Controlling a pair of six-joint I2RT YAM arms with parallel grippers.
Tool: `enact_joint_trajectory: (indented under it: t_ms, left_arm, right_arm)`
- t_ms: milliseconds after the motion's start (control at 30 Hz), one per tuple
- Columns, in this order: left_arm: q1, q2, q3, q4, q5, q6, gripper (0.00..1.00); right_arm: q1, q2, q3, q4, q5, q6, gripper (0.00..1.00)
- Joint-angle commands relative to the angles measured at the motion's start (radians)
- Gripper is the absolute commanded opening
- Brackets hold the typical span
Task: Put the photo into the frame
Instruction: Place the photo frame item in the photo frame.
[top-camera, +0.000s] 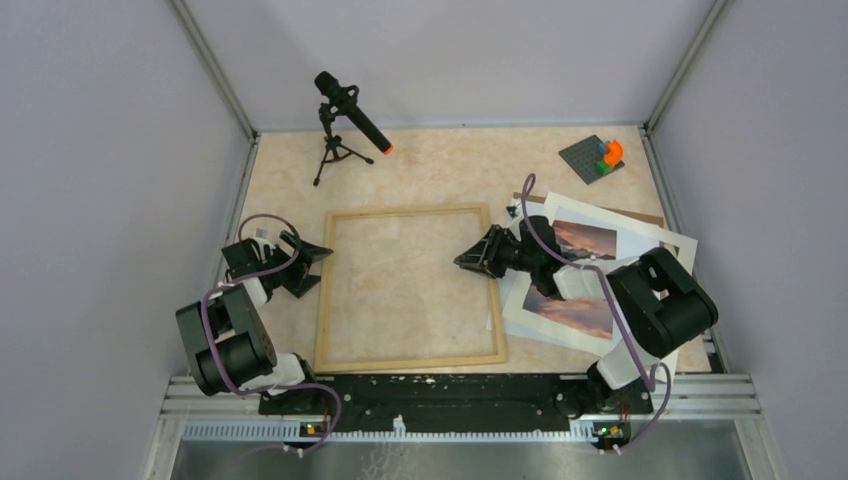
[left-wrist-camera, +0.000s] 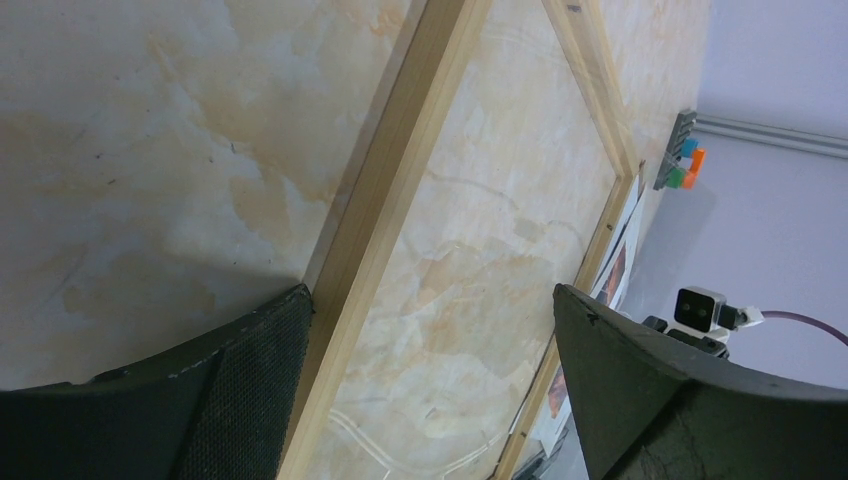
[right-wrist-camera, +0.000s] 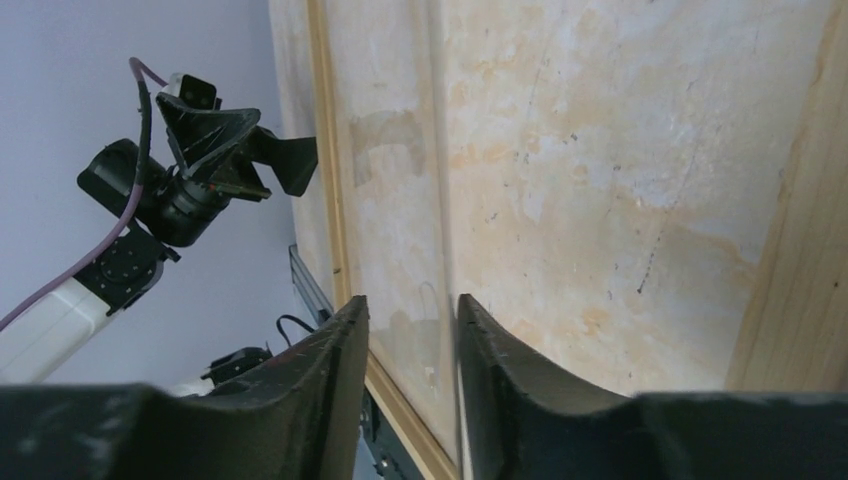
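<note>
The frame (top-camera: 405, 212) lies flat at the middle of the desk (top-camera: 440, 160), with the marbled surface showing through its opening. The photo (top-camera: 585, 240) sits outside it, at 3 o'clock from the frame, on top of a loose pile. Its near left corner comes right up to the frame's right rail, and a brown backing board (top-camera: 645, 214) peeks out at the pile's 12 o'clock edge.

The right arm stretches straight across the photo and hides its middle band, so only the sunset clouds above and below the arm can be seen. The right gripper (top-camera: 462, 258) points toward 9 o'clock over the frame's right side. In the wrist view its jaws are slightly parted, pinching nothing.

The left gripper (top-camera: 318, 265) sits at 9 o'clock, just beside the frame's left rail, with its jaws spread wide and nothing between them.

Farther back stand a microphone on a small tripod (top-camera: 345, 115) at 11 o'clock and a grey brick baseplate (top-camera: 590, 155) at 1 o'clock. The baseplate carries orange, green and blue bricks. Both are well apart from the frame.
</note>
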Motion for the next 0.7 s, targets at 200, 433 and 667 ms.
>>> enact_joint_trajectory:
  t_ms: [200,433,667]
  left_arm:
    - [-0.008,0.013,-0.018,-0.055,-0.049,0.027,0.95]
    - [-0.008,0.024,-0.007,-0.056,-0.042,0.030,0.95]
    - [-0.008,0.030,0.002,-0.063,-0.043,0.040,0.95]
  right_arm:
    - [-0.036,-0.024,0.027,0.027,-0.098,0.118,0.00]
    - [-0.066,0.029,0.014,0.221,-0.183,0.301,0.00]
    - [-0.068,0.067,0.004,0.330,-0.202,0.406,0.00]
